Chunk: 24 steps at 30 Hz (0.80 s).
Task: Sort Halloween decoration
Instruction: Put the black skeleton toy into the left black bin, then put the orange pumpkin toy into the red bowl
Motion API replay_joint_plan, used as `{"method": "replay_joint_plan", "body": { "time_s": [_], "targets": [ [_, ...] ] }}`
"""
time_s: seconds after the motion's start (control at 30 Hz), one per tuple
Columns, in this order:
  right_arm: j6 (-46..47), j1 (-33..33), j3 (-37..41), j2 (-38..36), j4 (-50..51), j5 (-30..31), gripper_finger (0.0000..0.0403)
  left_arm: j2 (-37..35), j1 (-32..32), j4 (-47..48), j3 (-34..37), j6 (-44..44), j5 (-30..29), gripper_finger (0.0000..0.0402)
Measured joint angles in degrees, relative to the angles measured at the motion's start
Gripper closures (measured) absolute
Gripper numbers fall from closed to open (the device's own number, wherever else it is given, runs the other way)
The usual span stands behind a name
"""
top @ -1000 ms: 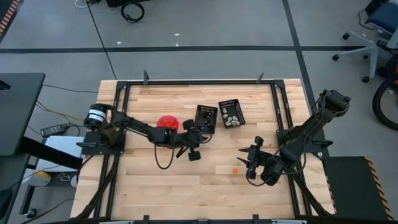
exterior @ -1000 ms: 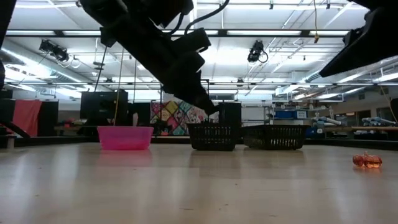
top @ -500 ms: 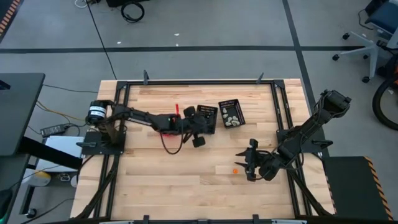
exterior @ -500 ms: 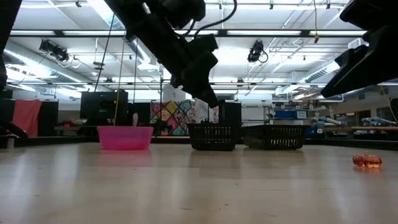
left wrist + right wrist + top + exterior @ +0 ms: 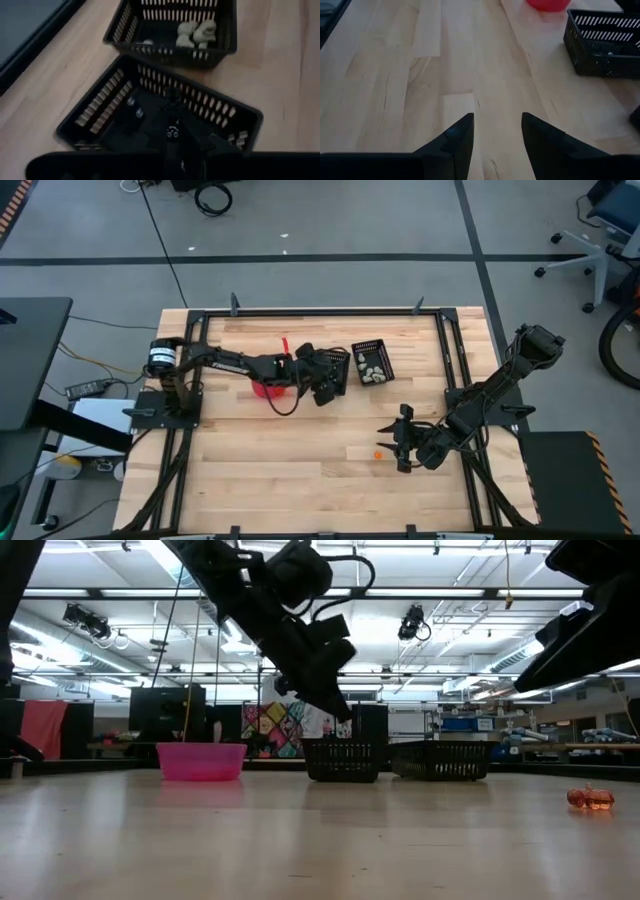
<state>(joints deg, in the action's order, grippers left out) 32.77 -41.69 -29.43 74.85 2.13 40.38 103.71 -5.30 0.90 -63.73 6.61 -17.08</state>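
My left gripper (image 5: 328, 377) hangs over the left black basket (image 5: 334, 361), shut on a tiny black trinket (image 5: 172, 131) with white eyes. More black trinkets (image 5: 134, 107) lie inside that basket (image 5: 100, 107). The right basket (image 5: 372, 363) holds pale white-grey trinkets (image 5: 197, 32). One orange trinket (image 5: 377, 454) rests on the table near the right side and also shows in the low view (image 5: 590, 798). My right gripper (image 5: 398, 442) hovers open just right of it. The arm partly hides the pink bowl (image 5: 264, 388). My left gripper pinches the small black trinket (image 5: 172, 131) between its two fingertips, coming from above. The trinket is lifted clear over the basket floor. Which part of the trinket the fingers are on cannot be made out.
The pink bowl (image 5: 200, 761) sits left of the two baskets (image 5: 342, 760) (image 5: 440, 760), all in the table's far half. In the right wrist view, bare wood lies ahead of the open gripper (image 5: 495, 127). A metal frame (image 5: 320, 311) borders the table.
My left gripper has swung from the table's middle toward the far edge and now hangs over the left basket, staying shut. The pink bowl is still partly under the arm. My right arm has shifted a little toward the table's left.
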Motion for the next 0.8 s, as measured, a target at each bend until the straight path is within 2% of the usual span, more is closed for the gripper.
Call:
{"method": "replay_joint_plan", "body": {
  "time_s": [0.13,0.37,0.5,0.63,0.8],
  "targets": [
    [-0.1,0.0,0.0,0.0,-0.4,0.0,0.0234,2.3,0.0,-2.1,0.1,0.3,0.0,0.0342],
    [-0.3,0.0,0.0,0.0,-0.4,0.0,0.0234,3.1,0.2,-2.5,0.0,1.2,0.0,0.0264],
    [-0.2,0.0,0.0,0.0,-0.4,0.0,0.0234,3.1,0.3,-2.4,0.0,1.3,0.2,0.0234],
    [-0.2,0.0,0.0,0.0,-0.4,-2.6,0.0234,2.6,1.2,-2.3,0.0,0.5,1.7,0.0227],
    [1.1,0.2,-0.1,1.9,-0.4,-5.3,0.0234,-0.6,6.0,-5.4,-0.2,-6.7,1.7,0.0239]
  ]
}}
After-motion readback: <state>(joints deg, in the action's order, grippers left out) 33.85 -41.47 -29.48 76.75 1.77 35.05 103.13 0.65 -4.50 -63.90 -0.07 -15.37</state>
